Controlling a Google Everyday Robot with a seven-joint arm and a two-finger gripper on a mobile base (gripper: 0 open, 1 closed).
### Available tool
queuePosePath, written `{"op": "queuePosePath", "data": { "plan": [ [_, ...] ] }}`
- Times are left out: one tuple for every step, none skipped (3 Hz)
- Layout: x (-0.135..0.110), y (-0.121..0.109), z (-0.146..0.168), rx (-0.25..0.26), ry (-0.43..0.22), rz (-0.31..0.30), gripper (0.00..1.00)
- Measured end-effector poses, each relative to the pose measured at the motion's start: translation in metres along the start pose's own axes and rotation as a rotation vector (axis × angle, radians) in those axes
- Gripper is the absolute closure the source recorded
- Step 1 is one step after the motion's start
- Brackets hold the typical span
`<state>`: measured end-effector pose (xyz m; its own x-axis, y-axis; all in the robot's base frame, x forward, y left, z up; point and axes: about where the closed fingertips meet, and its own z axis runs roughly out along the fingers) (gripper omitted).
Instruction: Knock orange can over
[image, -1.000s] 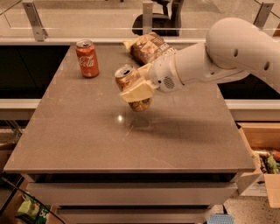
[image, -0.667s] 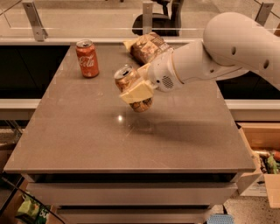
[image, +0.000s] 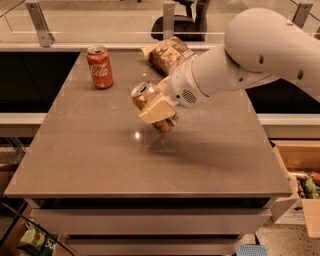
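Orange can (image: 145, 96): centre of the frame, tilted, silver top toward the upper left, base toward the lower right, apparently raised off the table (image: 90, 155).
Jaws: closed on the can's middle; one pale finger (image: 157, 109) lies across its front.
Gripper (image: 159, 111): centre, at the end of the white arm (image: 260, 55) entering from the upper right.
Red can (image: 100, 66): upright, upper left, well apart.
Snack bag (image: 167, 52): top centre, behind the gripper.

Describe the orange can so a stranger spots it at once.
On the grey table, follow the white arm to its tool near the middle. The orange can is tilted in that tool, pale tan with a silver top, unlike the upright red Coca-Cola can farther back.
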<state>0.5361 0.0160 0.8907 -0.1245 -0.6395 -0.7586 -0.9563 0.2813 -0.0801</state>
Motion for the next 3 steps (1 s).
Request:
{"op": "queuePosePath", "data": {
  "plan": [
    [0.007,-0.008,-0.001,0.014,0.055,-0.004,1.00],
    [0.014,-0.022,-0.003,0.017,0.099,-0.010,1.00],
    [0.019,-0.038,-0.005,0.016,0.148,-0.019,1.00]
  ]
}}
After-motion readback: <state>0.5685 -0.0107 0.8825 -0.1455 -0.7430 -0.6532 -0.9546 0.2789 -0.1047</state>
